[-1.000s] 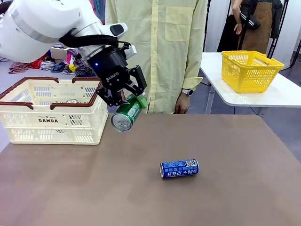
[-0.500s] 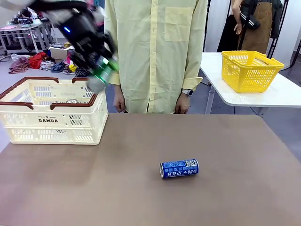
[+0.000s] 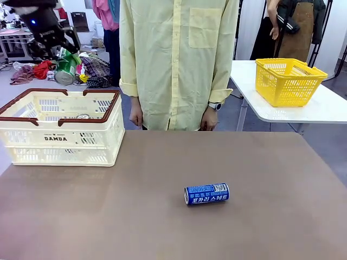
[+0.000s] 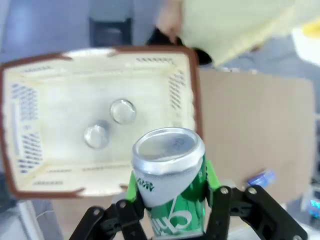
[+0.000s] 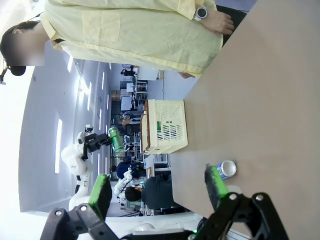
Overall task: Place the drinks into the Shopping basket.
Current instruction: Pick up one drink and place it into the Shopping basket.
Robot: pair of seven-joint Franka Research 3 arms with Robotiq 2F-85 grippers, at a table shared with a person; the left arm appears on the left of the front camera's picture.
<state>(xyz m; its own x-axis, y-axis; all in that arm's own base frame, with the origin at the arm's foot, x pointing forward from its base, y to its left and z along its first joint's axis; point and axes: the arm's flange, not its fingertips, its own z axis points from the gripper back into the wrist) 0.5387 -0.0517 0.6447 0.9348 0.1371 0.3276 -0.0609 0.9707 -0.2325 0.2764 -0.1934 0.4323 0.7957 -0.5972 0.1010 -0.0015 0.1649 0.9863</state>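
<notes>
Beyond the table (image 3: 162, 227), left fingers (image 4: 222, 212) pinch a green can (image 4: 172, 185) top-down over the basket (image 3: 59, 140); right fingers (image 5: 216, 182) spread.

Left gripper (image 3: 60, 53) high at top left, clamped on green can (image 3: 65, 71), above Shopping basket (image 3: 59, 140). Silver can top (image 3: 83, 116) inside basket. Blue can (image 3: 206, 194) lies on side, mid-table (image 3: 260, 179). Person (image 3: 176, 59) stands behind, arms down.

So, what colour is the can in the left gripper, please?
Green can with a silver top; left wrist view shows it best.
</notes>
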